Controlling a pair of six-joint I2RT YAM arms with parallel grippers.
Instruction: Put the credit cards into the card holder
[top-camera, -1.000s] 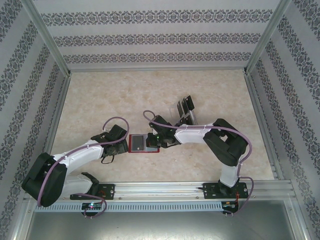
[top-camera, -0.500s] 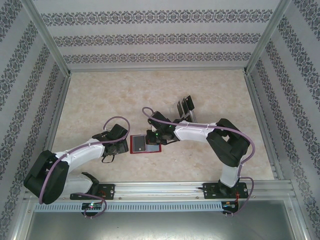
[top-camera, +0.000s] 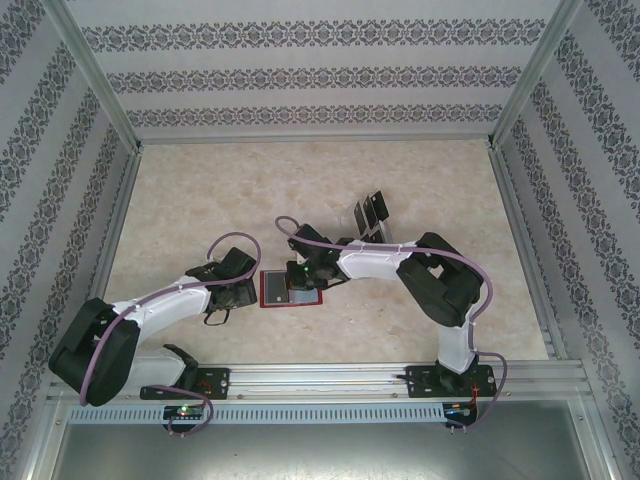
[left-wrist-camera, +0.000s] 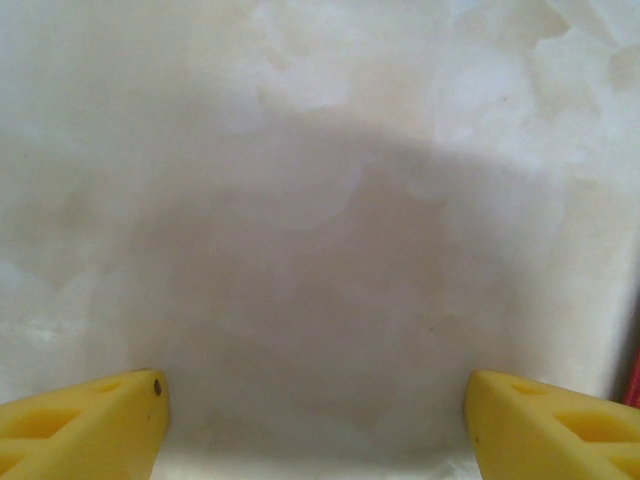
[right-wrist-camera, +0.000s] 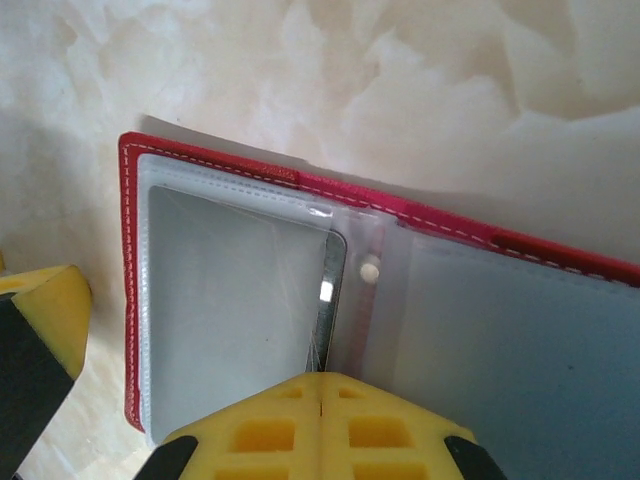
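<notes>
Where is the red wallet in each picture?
Top external: the red wallet lies open in the middle of the table, between the two arms' tips.
Left wrist: a thin strip of red at the far right edge is probably its side.
Right wrist: it lies open across the middle, just above the shut jaws pressing at the edge of a credit card.
Shared landmark: the pale marbled table.

The wallet (right-wrist-camera: 128, 280) lies open on the pale marbled table (right-wrist-camera: 450, 80), its red rim framing clear sleeves. A grey card (right-wrist-camera: 230, 310) sits in the left sleeve, beside a small snap stud (right-wrist-camera: 370, 269). The gripper (right-wrist-camera: 320, 385) has its yellow fingers closed together at the card's near corner.
</notes>
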